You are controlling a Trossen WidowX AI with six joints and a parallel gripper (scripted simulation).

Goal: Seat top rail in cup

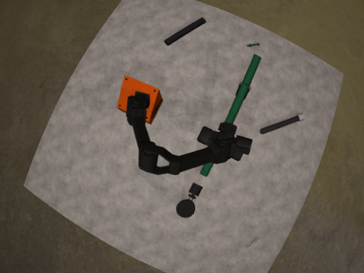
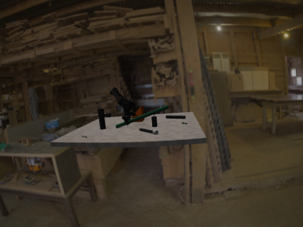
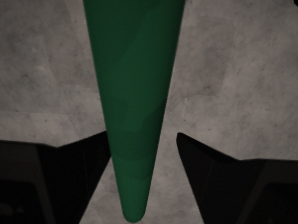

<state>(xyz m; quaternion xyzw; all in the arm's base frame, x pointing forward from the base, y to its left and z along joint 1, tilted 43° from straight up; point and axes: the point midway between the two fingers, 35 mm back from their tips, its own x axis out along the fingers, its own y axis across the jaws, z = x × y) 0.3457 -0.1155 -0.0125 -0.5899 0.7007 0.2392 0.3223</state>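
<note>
While its fingers stand astride the rail without a grip, your gripper has the cut end short of the cup

You have the gripper (image 1: 227, 140) (image 2: 127, 121) (image 3: 147, 134) partly open over the green rail (image 1: 236, 106) (image 2: 142, 115) (image 3: 134, 90), one finger on each side. In the wrist view one fingertip meets the rail's edge, while a gap shows at the other; contact there you cannot confirm. That uneven spacing suggests you should centre before squeezing, or the rail may be pushed sideways.

You are placed near the cut end, presumably because that gives you the best say over where it points. Farther along, the rail passes through the loop cap (image 1: 238, 89) (image 2: 154, 117) on the short post (image 2: 154, 122), which bears it and probably acts as its pivot. The rail slopes down towards the big post (image 2: 102, 120), so you will likely need to lift this end before sliding it lengthwise.

Beyond the cut end, the rail-end cup (image 1: 196, 189) (image 2: 108, 115) sits apart from it, beside the post cap (image 1: 185, 208). It hangs high on that side so it can receive the rail; press gently and in line, or the brace band could slip down or turn.
</note>
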